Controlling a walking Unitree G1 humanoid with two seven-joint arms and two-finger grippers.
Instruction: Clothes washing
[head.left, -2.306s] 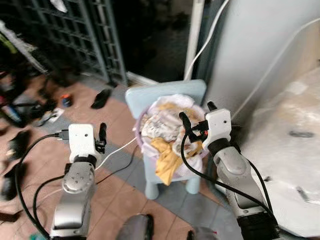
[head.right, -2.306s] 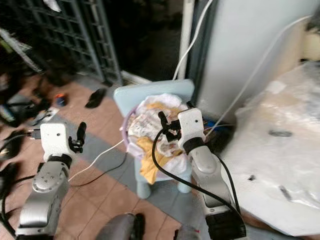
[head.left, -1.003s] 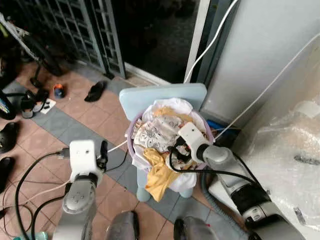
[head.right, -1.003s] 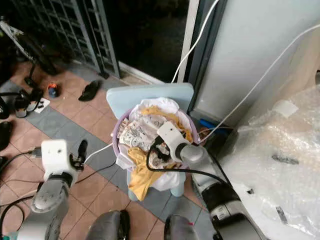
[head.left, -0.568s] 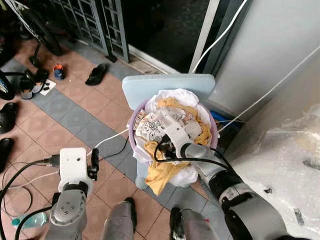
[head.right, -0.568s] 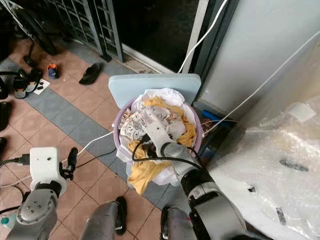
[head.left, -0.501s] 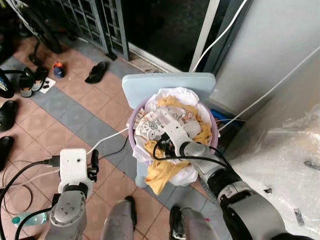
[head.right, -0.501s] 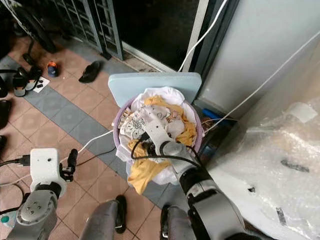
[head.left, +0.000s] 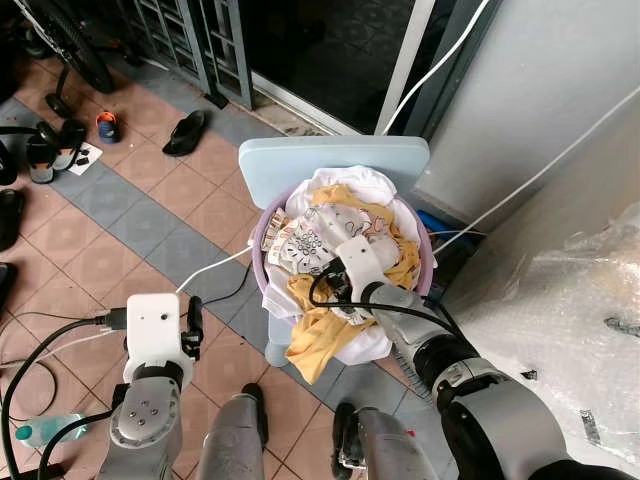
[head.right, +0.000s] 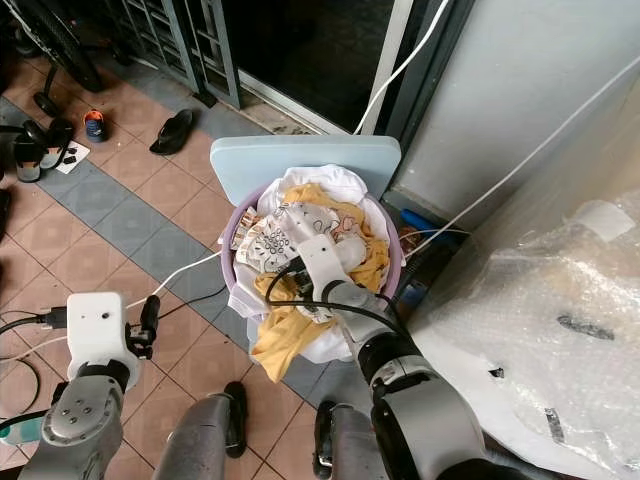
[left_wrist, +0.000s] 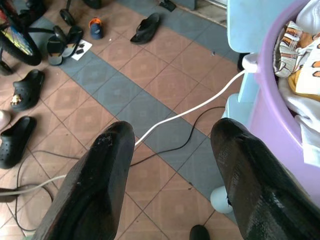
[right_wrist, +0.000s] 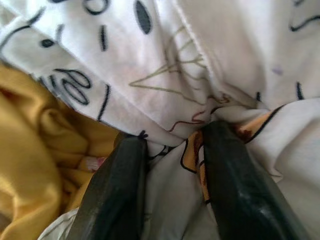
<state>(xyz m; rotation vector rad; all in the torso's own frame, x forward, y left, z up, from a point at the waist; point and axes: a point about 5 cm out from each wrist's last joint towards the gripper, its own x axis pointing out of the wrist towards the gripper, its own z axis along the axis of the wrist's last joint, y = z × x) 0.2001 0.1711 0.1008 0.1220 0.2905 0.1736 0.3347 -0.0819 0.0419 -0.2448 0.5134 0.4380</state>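
Note:
A purple laundry basket (head.left: 259, 262) heaped with clothes stands on a pale blue stool (head.left: 330, 160). On top lies a white printed cloth (head.left: 300, 240), and a yellow garment (head.left: 320, 335) hangs over the front rim. My right gripper (head.left: 335, 293) is pushed down into the heap. In the right wrist view its fingers (right_wrist: 227, 165) press into the white printed cloth (right_wrist: 165, 65), a bunched fold pinched between them, with yellow fabric (right_wrist: 40, 140) beside. My left gripper (left_wrist: 172, 131) stays open over the tiled floor, left of the basket (left_wrist: 265, 115).
A white cable (head.left: 215, 270) runs across the floor to the basket. Sandals (head.left: 187, 132) and shoes lie to the left by a metal gate (head.left: 190, 40). A bubble-wrapped bulk (head.left: 580, 330) fills the right side. A grey wall stands behind the stool.
My right gripper came down from above the basket rim into the clothes and now stays buried there. The camera has tilted over the basket. The left arm has come down a little.

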